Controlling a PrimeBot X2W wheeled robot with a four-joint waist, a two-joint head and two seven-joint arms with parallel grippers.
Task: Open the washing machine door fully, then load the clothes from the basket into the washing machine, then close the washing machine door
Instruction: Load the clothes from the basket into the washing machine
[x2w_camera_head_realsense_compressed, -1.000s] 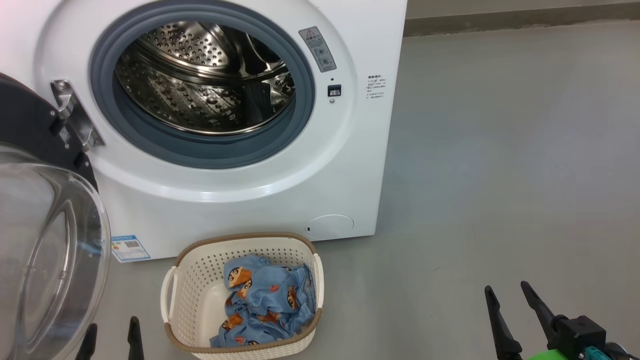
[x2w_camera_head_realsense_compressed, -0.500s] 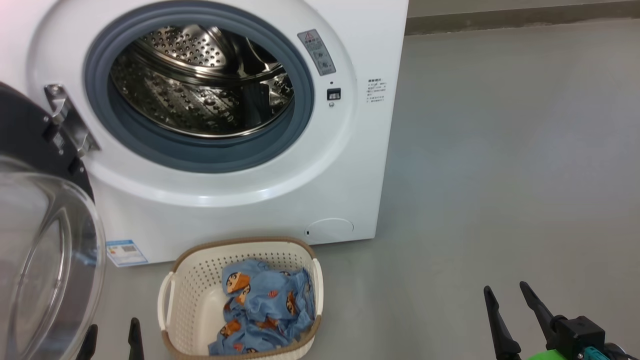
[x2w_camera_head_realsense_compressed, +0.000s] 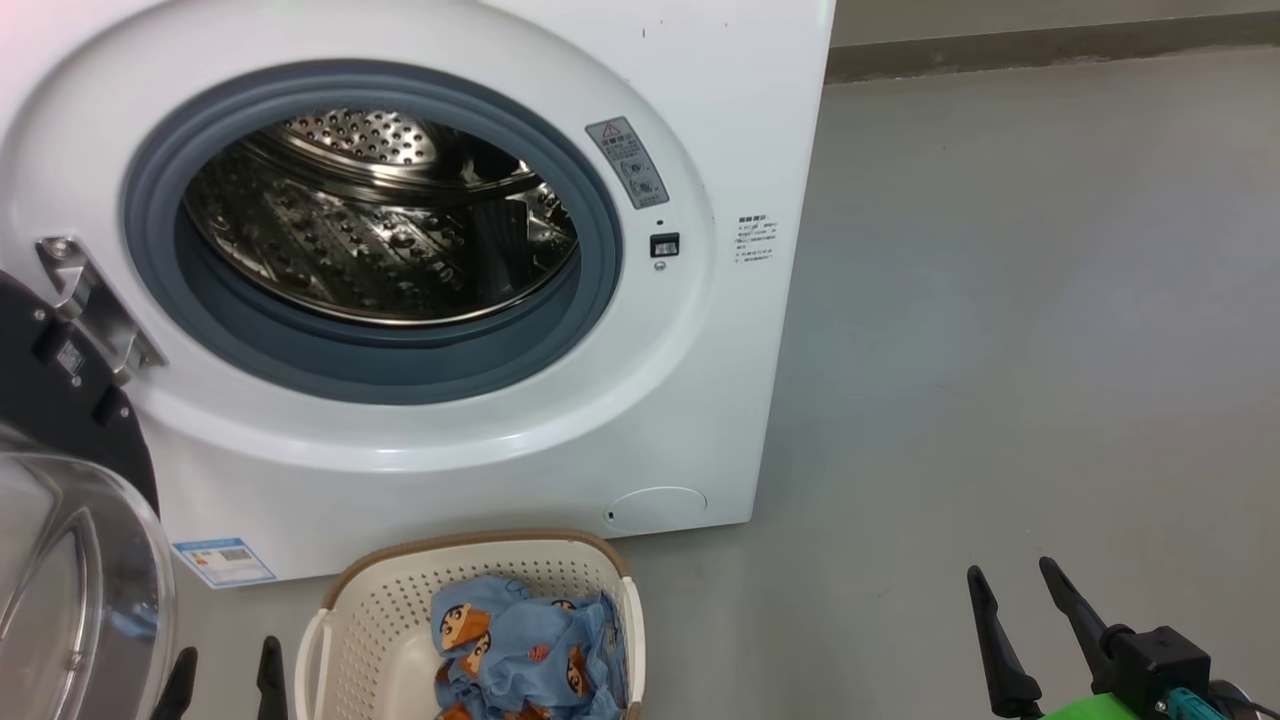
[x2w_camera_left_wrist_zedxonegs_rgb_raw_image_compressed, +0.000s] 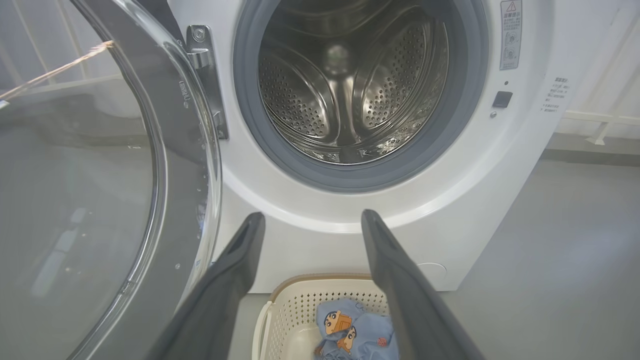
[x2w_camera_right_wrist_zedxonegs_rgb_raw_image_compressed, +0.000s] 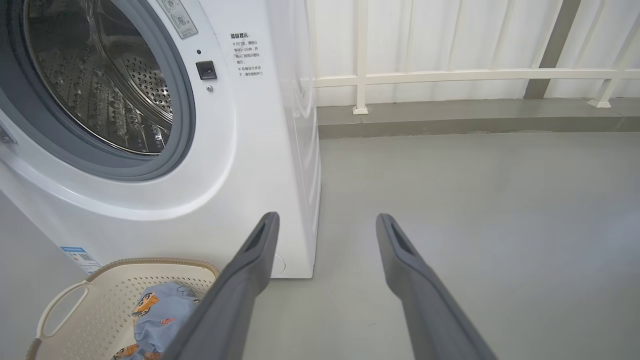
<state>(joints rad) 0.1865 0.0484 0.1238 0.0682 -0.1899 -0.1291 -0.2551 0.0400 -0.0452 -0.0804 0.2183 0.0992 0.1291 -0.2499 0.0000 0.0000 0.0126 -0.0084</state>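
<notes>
The white washing machine (x2w_camera_head_realsense_compressed: 700, 420) stands with its steel drum (x2w_camera_head_realsense_compressed: 380, 220) exposed. Its door (x2w_camera_head_realsense_compressed: 70, 560) is swung out to the left, black rim and clear glass bowl toward me, also large in the left wrist view (x2w_camera_left_wrist_zedxonegs_rgb_raw_image_compressed: 100, 200). The cream basket (x2w_camera_head_realsense_compressed: 400, 600) sits on the floor in front, holding the blue cartoon-print clothes (x2w_camera_head_realsense_compressed: 525, 650). My left gripper (x2w_camera_head_realsense_compressed: 225, 665) is open at the bottom edge, just left of the basket and beside the door glass. My right gripper (x2w_camera_head_realsense_compressed: 1010, 580) is open over bare floor at the lower right, well right of the basket.
Grey floor (x2w_camera_head_realsense_compressed: 1000, 350) spreads to the right of the machine. A white railing (x2w_camera_right_wrist_zedxonegs_rgb_raw_image_compressed: 450, 75) with a low kerb runs along the back. The open door takes up the space to the left of the basket.
The whole head view has shifted: the machine and basket sit lower and further left in frame, so the camera moved. Both grippers stay open in the same spots.
</notes>
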